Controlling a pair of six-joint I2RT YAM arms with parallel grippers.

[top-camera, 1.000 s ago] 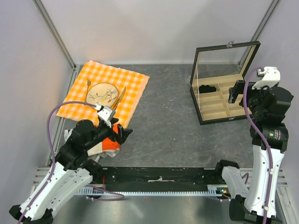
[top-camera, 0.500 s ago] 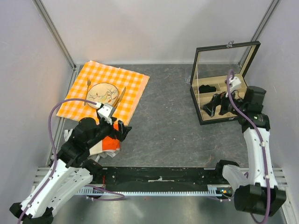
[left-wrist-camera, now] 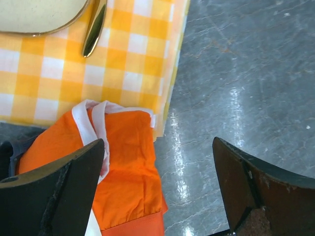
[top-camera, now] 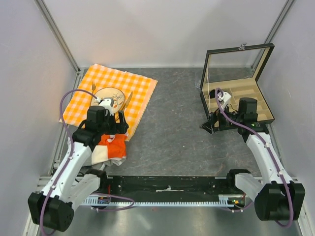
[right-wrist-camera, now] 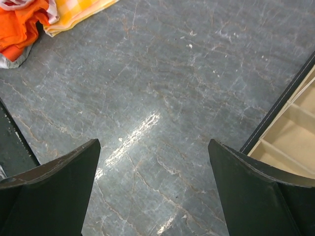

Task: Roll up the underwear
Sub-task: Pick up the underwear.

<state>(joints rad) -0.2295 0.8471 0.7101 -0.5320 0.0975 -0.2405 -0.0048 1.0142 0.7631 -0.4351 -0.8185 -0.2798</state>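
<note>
- At the near edge of the orange-and-white checkered cloth [top-camera: 140,86], the underwear [top-camera: 116,146] lies crumpled. It is bright orange-red with white trim, and its far end touches the cloth's hem.
- From the left wrist view the underwear [left-wrist-camera: 125,167] shows a white-trimmed opening turned toward the checkered cloth [left-wrist-camera: 123,59]. A paler band runs along its near edge.
- Under the underwear, on the side away from the checkered cloth, a grey-white cloth [top-camera: 98,155] sticks out.
- Over the near edge of the checkered cloth, the left gripper [top-camera: 119,129] hangs above the underwear. Its jaws are spread wide and hold nothing.
- In its own camera the left gripper [left-wrist-camera: 157,147] has one finger over the orange fabric and the other over bare table. Whether that finger touches the fabric I cannot tell.
- On the checkered cloth sit a patterned plate [top-camera: 107,97], a gold fork [top-camera: 93,88] and a gold knife [top-camera: 127,101].
- Well to the right of the checkered cloth stands a black compartment box [top-camera: 236,113] with its glass lid raised. A small black fabric bundle [top-camera: 215,93] lies in one far compartment.
- Between the checkered cloth and that box, close to the box's near-left corner, the right gripper [top-camera: 210,124] is well above the grey marbled table [top-camera: 172,132]. Its jaws are spread and empty.
- Through the right wrist camera the right gripper [right-wrist-camera: 152,145] frames bare table. The underwear [right-wrist-camera: 17,27] and a corner of the checkered cloth [right-wrist-camera: 81,10] lie far ahead.
</note>
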